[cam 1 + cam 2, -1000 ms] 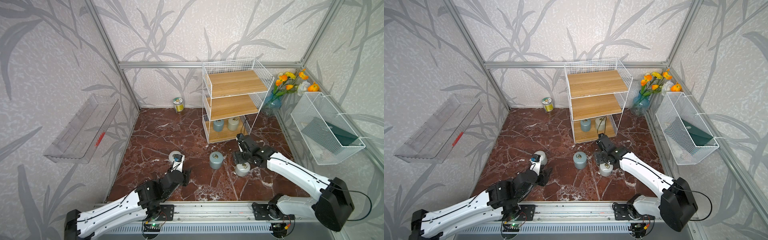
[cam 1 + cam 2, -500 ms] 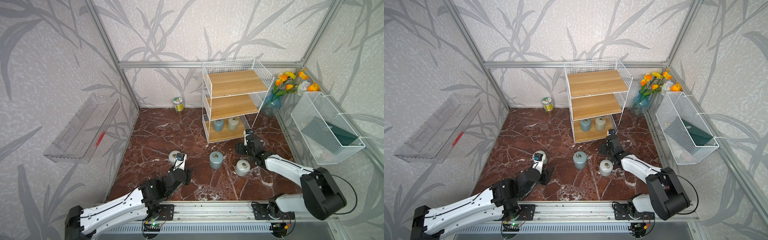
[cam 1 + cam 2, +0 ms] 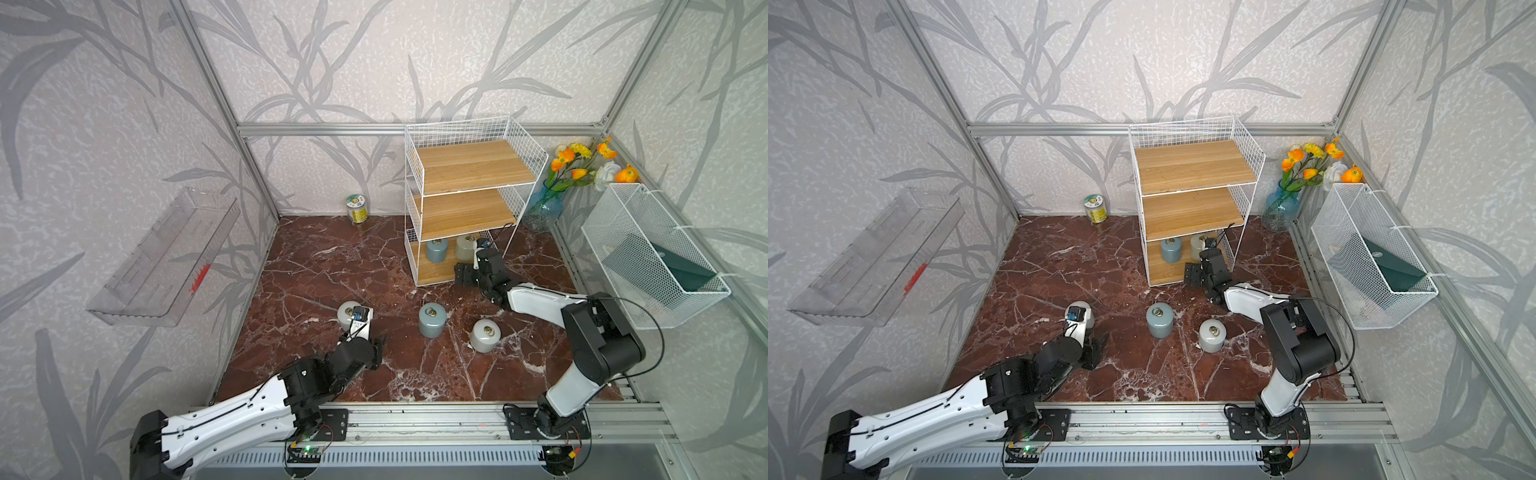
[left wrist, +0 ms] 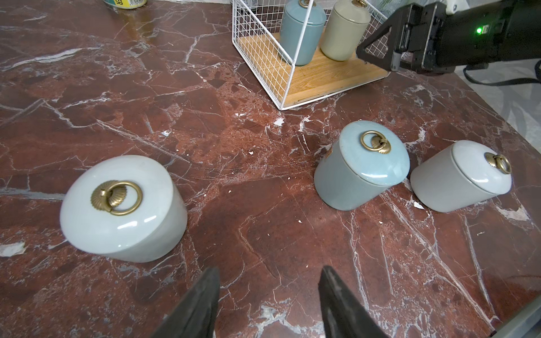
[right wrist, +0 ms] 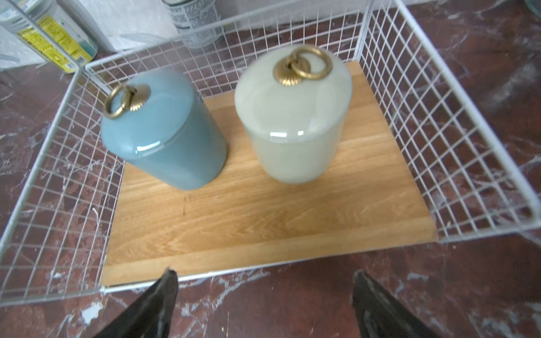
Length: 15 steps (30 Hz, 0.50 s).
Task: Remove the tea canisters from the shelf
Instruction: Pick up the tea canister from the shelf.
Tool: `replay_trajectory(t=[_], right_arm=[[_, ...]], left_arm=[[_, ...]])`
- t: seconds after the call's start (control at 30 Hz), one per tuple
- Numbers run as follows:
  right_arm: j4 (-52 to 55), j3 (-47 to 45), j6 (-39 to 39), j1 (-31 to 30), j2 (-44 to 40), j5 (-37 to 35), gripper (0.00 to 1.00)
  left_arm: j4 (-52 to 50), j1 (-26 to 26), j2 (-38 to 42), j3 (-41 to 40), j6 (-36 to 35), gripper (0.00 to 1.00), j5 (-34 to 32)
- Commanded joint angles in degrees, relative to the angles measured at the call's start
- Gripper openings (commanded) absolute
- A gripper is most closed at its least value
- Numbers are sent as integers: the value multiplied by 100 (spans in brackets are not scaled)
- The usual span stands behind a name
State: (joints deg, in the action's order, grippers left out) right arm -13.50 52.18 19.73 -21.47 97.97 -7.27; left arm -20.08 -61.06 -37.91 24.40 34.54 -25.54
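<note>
Tea canisters (image 5: 164, 131) stand upright, two on the shelf (image 5: 263, 222).

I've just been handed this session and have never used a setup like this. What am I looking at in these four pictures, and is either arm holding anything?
Two white robot arms are mounted on a rail at the front edge of a red marble floor: the left arm and the right arm. Each ends in two black fingers.

The two wide pictures come from one overhead camera pair. The two close-ups come from cameras on the wrists.

Three tea canisters stand on the marble: an off-white canister beside the left arm, a blue-grey canister and a second off-white canister. On the bottom board of the shelf stand another blue-grey canister and a beige canister.

The right fingers are spread open just in front of those two. The left fingers are open too. Neither arm holds anything.
</note>
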Motion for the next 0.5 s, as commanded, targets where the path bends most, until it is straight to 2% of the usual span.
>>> replay_trajectory(t=[0.0,0.27,0.47], right_arm=[[130,412,-91,73,343,-76,92],[387,1069,-409,93,791,-661,93],[136,1168,-506,97,902,-1013,94]], left_arm=[[4,24,78,40,44,56,-147],[-84,28,233,-73,127,57,-195],[-83,24,343,-141,151,57,-224]])
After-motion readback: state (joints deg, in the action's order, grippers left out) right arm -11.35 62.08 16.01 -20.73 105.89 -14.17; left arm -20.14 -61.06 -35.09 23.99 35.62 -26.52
